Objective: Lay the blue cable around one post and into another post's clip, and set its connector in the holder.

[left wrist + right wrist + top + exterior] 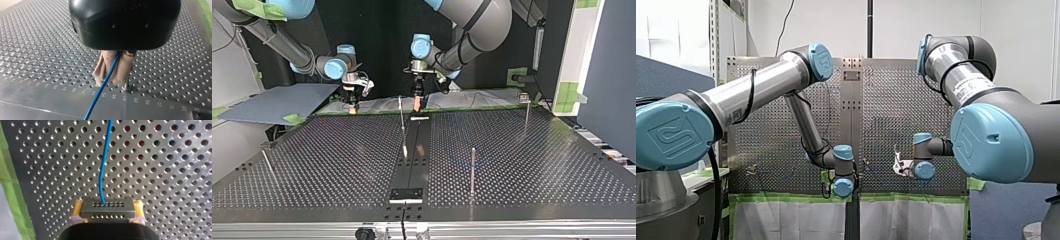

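In the left wrist view my left gripper (113, 80), black with beige pads (103, 67), is shut on the blue cable (102, 87), which runs out from between the pads and down over the perforated table. A thin post's base (127, 86) stands just beside the pads. In the right wrist view my right gripper (108, 206), with yellow pads (78, 208), is shut on the metal connector (107, 209); the blue cable (104, 162) leaves the connector and runs ahead over the table. In the top view my left gripper (417, 103) hangs at the far middle and my right gripper (351, 101) left of it.
Thin metal posts stand on the table (337, 165) in the top view: one near the middle (401, 117), one nearer the front (472, 170), one at the far right (526, 112) and one at the left (267, 164). A black holder plate (407, 195) sits at the near edge.
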You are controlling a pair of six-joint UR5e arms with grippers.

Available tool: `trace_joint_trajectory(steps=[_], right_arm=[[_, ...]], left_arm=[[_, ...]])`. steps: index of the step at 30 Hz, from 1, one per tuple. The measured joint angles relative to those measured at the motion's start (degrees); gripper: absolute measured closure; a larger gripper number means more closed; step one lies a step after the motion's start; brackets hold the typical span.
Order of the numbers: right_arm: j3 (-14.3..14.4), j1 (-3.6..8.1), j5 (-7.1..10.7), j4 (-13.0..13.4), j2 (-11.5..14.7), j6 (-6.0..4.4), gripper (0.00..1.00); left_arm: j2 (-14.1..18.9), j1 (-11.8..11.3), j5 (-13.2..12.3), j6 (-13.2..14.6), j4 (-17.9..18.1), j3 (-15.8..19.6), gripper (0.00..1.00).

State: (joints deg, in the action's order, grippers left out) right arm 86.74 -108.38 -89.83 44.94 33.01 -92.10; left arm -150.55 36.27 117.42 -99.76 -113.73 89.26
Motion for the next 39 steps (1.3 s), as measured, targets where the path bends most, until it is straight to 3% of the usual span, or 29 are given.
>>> trace_joint_trajectory(steps=[5, 18, 26, 39], right_arm=[[-0.5, 0.28, 0.06, 0.0, 0.0, 0.08, 0.99], [-0.6, 1.38, -1.48, -0.6, 0.0, 0.17, 0.99], [-0.6, 2.42, -3.55, -0.4, 0.0, 0.06, 0.99], [-1.6, 3.37, -3.25, 1.5, 0.0, -0.03, 0.99]], left_arm=[[0.0, 0.0, -0.5, -1.0, -0.3, -1.3, 0.91], [-0.4, -1.6, 1.6, 2.7, -4.6, -3.8, 0.91], [-0.5, -3.0, 1.5, 2.8, -4.6, -4.0, 0.91], [-0.4, -3.4, 1.8, 2.6, -2.5, -4.7, 0.93]])
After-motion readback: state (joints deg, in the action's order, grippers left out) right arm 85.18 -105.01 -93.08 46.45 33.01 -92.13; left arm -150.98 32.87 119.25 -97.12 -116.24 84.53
